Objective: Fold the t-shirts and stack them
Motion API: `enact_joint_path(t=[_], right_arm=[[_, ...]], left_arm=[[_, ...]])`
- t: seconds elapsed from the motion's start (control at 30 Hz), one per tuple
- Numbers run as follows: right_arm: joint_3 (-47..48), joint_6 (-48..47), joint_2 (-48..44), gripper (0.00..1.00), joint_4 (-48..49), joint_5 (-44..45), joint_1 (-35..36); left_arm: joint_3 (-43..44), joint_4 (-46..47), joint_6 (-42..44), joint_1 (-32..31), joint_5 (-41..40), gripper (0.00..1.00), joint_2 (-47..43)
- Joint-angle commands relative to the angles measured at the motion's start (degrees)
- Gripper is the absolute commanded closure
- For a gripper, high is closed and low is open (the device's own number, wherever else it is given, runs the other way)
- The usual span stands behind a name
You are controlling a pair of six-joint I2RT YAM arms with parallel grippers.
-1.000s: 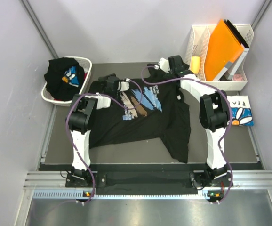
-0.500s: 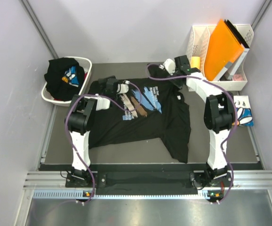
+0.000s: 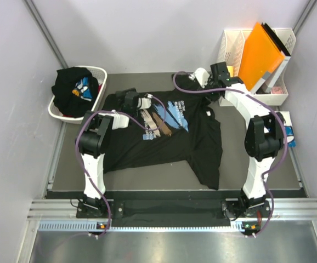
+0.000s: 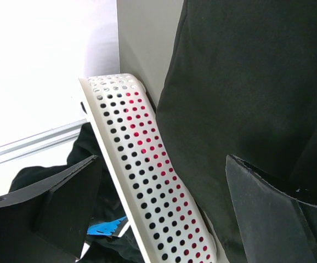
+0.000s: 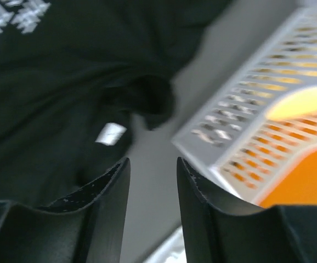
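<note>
Black t-shirt (image 3: 164,131) lies spread print-up across the counter (image 3: 65,159), with its lower right side rumpled toward the near edge. A second black tee (image 3: 71,87) is bundled in the laundry basket (image 3: 101,82). A folded white tee (image 3: 288,136) sits at the right edge, mostly hidden by the right arm. The cotton looks soft, light and limp: likely to sag, drag and crease, not fragile, not slippery. Best hold is probably a pinch on an edge, at the shoulder seams or collar or else the hem corners, not the flat printed middle. Left end effector (image 4: 162,159) is wide open and holds nothing, hovering over the shirt's far left corner beside the basket. Right end effector (image 5: 153,161) shows only a narrow gap between its fingers with nothing in it, above bare counter near the shirt's collar. Only the top view gives the whole layout, all three tees and the orange folder (image 3: 260,49). The left wrist view adds the shirt edge lying right against the basket's perforated wall. The right wrist view, blurred, adds the bunched collar (image 5: 153,101), a white neck label (image 5: 110,133) and the organizer (image 5: 246,109) just beside.
</note>
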Motion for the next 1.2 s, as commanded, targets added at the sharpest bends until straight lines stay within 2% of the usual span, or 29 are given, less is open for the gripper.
enact_joint_path(t=[0.0, 0.13, 0.5, 0.67, 0.97, 1.17], right_arm=[[2.08, 2.34, 2.73, 0.61, -8.42, -13.62, 0.03], [0.84, 3.05, 3.79, 0.61, -5.34, -13.1, -0.06], [8.57, 3.31, 12.4, 0.61, -4.2, -9.24, -0.5], [9.02, 3.66, 13.81, 0.69, -2.79, -7.39, -0.5], [7.87, 3.49, 13.2, 0.71, -1.91, -5.63, -1.2], [7.17, 2.61, 11.79, 0.71, -1.47, -4.4, -1.47]], left_arm=[[-0.8, 2.57, 0.5, -0.26, -0.85, 0.01, -3.24], [-1.68, 2.3, 0.93, -0.34, -0.59, 0.01, -3.68], [-5.63, 2.04, 0.94, -1.22, -0.67, 0.01, -4.82], [-6.25, 1.51, 0.5, -1.49, -0.85, 0.01, -5.35], [-6.78, 0.72, -0.2, -1.4, -1.29, 0.03, -2.81], [-2.74, -10.42, -4.23, -1.31, -3.13, 0.02, 0.36]])
